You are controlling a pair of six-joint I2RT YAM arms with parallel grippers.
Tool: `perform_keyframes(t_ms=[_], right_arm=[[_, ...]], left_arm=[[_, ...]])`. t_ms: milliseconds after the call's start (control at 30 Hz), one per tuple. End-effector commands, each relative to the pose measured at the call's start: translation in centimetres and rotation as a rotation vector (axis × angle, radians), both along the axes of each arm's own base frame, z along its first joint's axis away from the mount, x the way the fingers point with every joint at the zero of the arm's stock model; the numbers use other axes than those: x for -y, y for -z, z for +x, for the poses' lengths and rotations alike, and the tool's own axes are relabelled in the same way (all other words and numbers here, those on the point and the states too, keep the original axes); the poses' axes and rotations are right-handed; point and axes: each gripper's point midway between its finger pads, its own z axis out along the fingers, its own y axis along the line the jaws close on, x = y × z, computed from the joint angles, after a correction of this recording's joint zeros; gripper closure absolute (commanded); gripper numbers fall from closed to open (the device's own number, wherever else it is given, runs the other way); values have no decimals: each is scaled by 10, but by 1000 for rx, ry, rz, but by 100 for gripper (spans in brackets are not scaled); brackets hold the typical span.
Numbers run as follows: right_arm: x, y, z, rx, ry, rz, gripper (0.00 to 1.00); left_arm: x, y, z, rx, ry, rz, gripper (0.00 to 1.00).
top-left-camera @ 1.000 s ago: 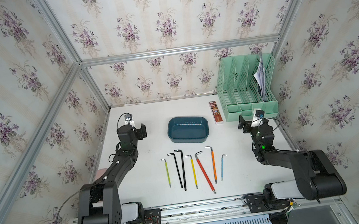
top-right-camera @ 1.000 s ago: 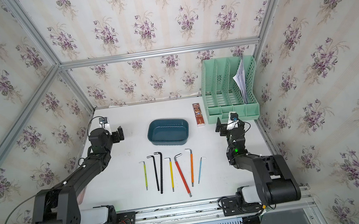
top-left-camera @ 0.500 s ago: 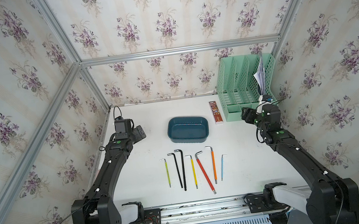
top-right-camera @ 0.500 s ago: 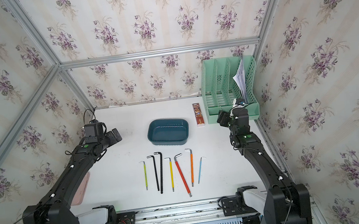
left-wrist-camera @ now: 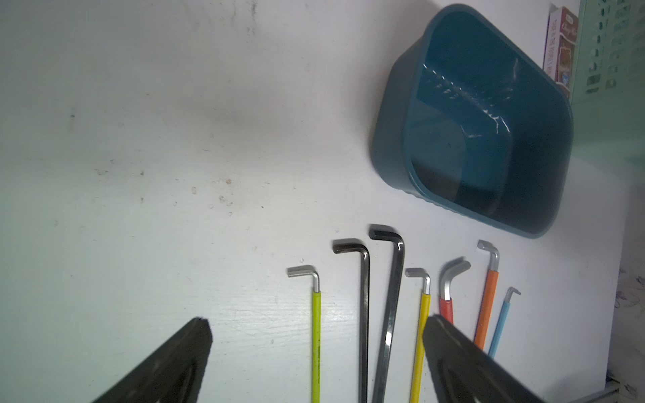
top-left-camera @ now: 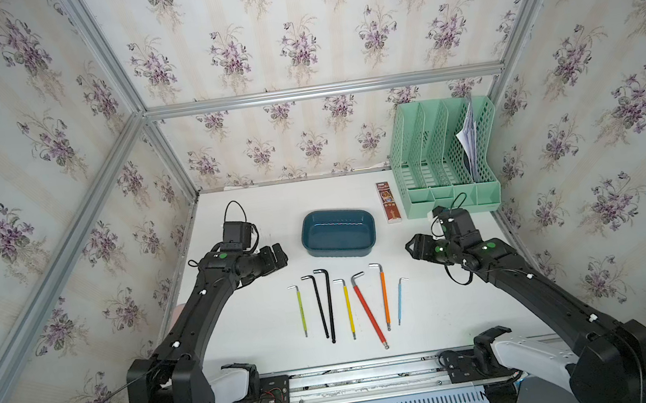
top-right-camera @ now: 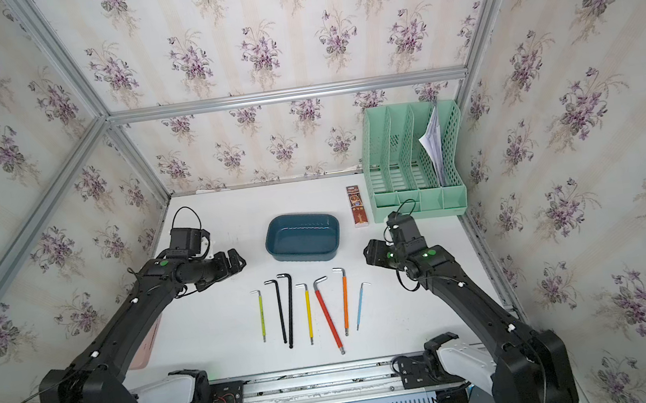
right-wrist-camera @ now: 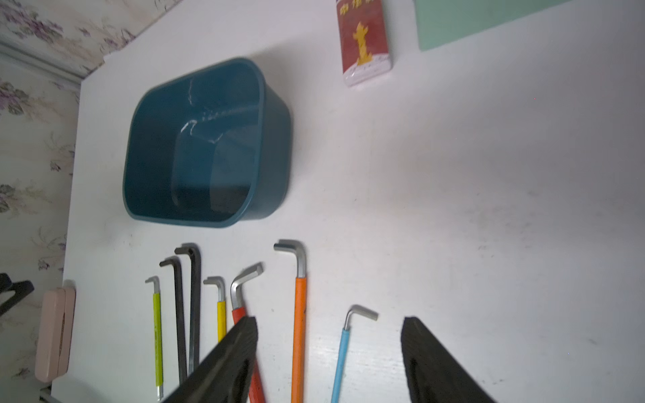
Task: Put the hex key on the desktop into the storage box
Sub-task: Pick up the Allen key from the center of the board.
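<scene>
My left end effector (left-wrist-camera: 317, 322) open, empty, my right end effector (right-wrist-camera: 330, 322) open, empty, seven hex keys (top-left-camera: 369, 310) in a row on the worktop (top-left-camera: 434, 306), near side of the storage box (top-left-camera: 338, 253)

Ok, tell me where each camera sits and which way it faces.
Top view: high above the arm bases, looking down at the table, left arm and right arm showing.
Top view: beside it, same aim, both arms, green file rack.
Left wrist: on the left arm, facing the hex keys and blue box; open jaws show.
Right wrist: on the right arm; shares those keys and box; open jaws show.
</scene>
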Motion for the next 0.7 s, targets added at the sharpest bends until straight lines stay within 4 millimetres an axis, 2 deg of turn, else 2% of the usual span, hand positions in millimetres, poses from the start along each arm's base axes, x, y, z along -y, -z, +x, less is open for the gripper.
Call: perform_keyframes(t_ms=[0,167,367,500,667], right_arm=[[-4,22,-18,-112,7,-54,34],[-13,41,-33,-183,35,-93,41],[-27,52,-52,-260,-31,-209,44],[-32,67,-63,-323,-49,-225,49],[-42,77,-69,-351,-79,-230,53]], left_arm=[[19,0,-4,-21,100,-4,1],[38,2,-1,2,169,-12,1],[38,0,4,23,190,8,1],[40,1,11,20,201,19,1],[38,4,18,54,194,35,1]])
